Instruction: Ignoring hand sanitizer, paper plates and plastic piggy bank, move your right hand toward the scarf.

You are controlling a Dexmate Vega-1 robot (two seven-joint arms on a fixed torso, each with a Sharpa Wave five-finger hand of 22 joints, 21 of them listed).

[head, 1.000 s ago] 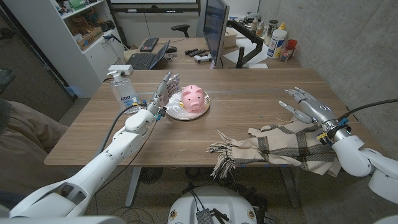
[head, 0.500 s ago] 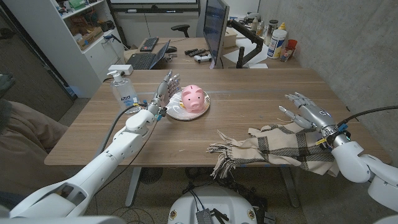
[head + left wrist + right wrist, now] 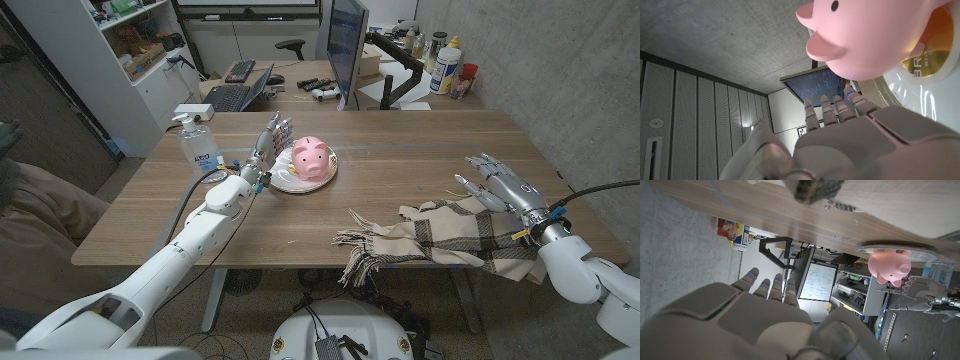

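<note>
A beige and brown plaid scarf (image 3: 445,240) with fringed ends lies crumpled along the table's front right edge; a fringed end of the scarf (image 3: 817,189) also shows in the right wrist view. My right hand (image 3: 500,185) hovers open just beyond the scarf's far right part, fingers spread and holding nothing. My left hand (image 3: 265,145) stands open with fingers pointing forward, right beside the paper plates (image 3: 288,182) that carry the pink piggy bank (image 3: 311,158). The piggy bank (image 3: 865,35) is close in front of my left hand (image 3: 850,135).
A hand sanitizer bottle (image 3: 198,142) stands at the table's left, behind my left arm. A desk with a monitor (image 3: 346,45), keyboards and bottles stands behind the table. A concrete wall runs along the right.
My right hand has drifted a little toward the right and nearer the table's front, staying open above the scarf's far edge. The left hand has barely moved.
</note>
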